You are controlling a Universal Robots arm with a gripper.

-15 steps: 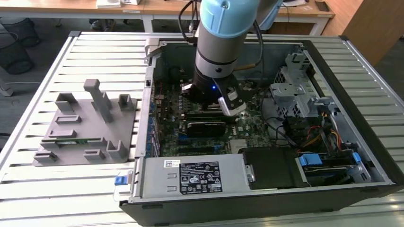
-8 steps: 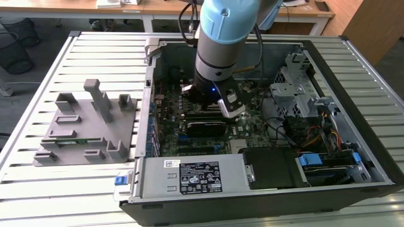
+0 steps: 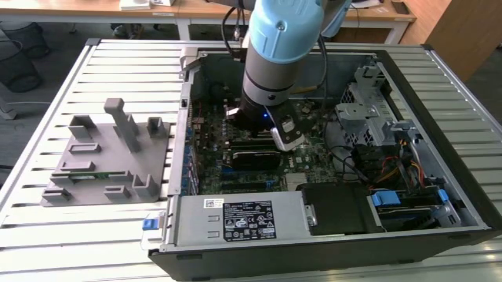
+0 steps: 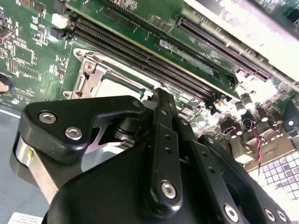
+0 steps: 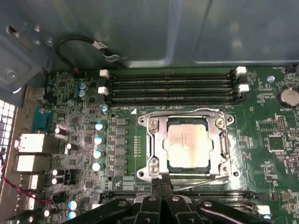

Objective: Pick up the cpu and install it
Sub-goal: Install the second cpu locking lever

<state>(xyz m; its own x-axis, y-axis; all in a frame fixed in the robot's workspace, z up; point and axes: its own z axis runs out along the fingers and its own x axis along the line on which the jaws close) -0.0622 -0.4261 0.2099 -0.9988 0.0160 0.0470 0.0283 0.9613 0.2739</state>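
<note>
**Slatted counter, desks behind**

You are looking at a pale, ribbed metal counter in the exterior view, bright under even light. Behind it stand light wooden desks with white legs. At the exterior view's left you see a dark wire waste bin on grey floor. At the right, a brown wooden cabinet rises.

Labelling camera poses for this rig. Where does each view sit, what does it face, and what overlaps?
Exterior view: off the arm, above the open PC case, facing down; the arm's blue-grey links hang over the motherboard.
First wrist view: on the wrist, facing straight at the motherboard; the cpu lies in its socket, black gripper linkage at the frame edge.
Second wrist view: on the wrist, oblique and close; gripper linkage before the socket frame.
Both wrist views share the socket and memory slots.
</note>
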